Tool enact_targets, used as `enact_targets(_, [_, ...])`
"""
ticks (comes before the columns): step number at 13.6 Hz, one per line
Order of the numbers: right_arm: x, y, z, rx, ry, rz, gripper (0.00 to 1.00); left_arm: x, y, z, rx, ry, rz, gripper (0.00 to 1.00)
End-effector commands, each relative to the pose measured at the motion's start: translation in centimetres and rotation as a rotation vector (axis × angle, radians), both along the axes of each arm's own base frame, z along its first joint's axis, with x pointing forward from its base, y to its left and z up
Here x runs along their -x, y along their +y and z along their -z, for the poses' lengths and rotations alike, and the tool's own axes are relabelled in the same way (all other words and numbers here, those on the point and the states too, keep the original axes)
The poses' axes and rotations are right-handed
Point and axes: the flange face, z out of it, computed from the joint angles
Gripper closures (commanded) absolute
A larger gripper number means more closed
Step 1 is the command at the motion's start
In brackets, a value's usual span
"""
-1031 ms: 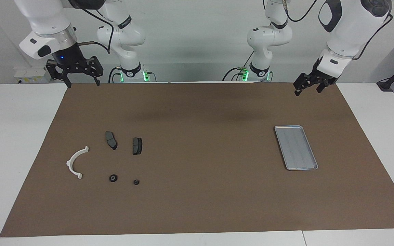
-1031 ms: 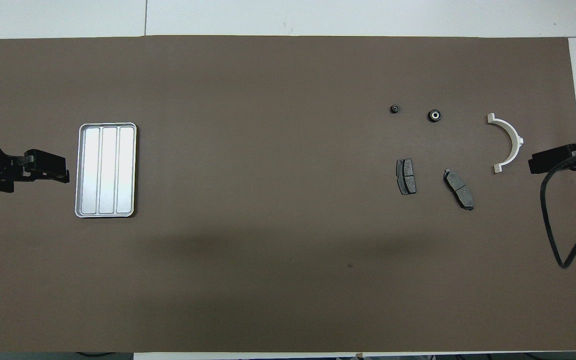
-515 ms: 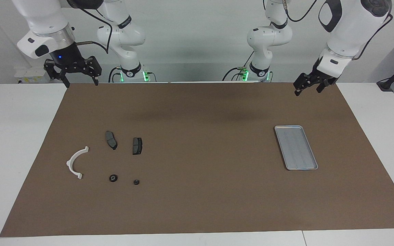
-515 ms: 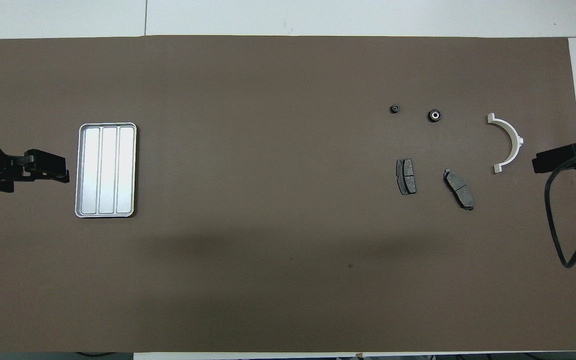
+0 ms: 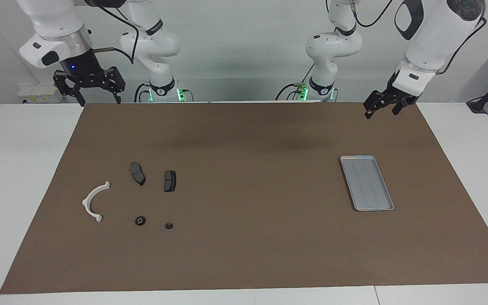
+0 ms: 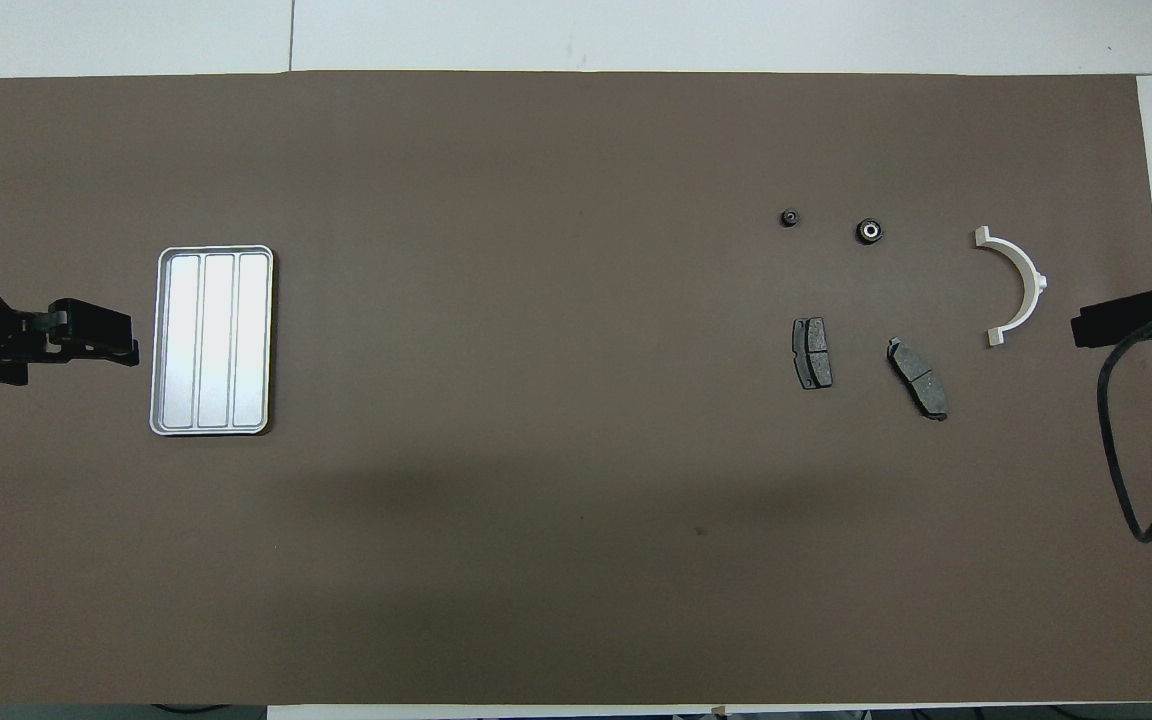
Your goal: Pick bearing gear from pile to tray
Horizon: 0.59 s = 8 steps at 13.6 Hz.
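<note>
The pile lies on the brown mat toward the right arm's end: a white half-ring bracket, two dark grey brake pads, and two tiny black round pieces. The larger round piece has a pale centre; the smaller lies beside it. The silver tray lies empty toward the left arm's end. My right gripper hangs open, high over the mat's end. My left gripper hangs open and empty, high over the mat's edge.
The brown mat covers most of the white table. A black cable hangs from the right arm over the mat's end. The two arm bases stand at the robots' edge of the table.
My right gripper has risen a little. The left arm and all the parts have not moved.
</note>
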Motion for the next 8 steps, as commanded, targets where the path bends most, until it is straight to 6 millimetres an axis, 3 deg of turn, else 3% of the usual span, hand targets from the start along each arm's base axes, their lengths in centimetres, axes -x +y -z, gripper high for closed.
enact_targets(1, [-0.1,-0.1,0.6,0.002,-0.024,0.019,0.0,0.5,0.1,-0.3,0.015,0.005,0.002,0.0])
enact_targets(3, [-1.5,0.1,2.9,0.005,-0.044,0.013,0.0,0.6,0.0,-0.3,0.015,0.005,0.003,0.0])
enact_targets(6, [-4.9,0.6,8.8,0.003,-0.02,0.051,0.0,0.6,0.0,-0.4,0.015,0.004,0.003,0.0])
enact_targets(8, [-7.2,2.9,12.8,0.004,-0.002,0.078,0.0,0.6,0.0,-0.3,0.015,0.005,0.003,0.0])
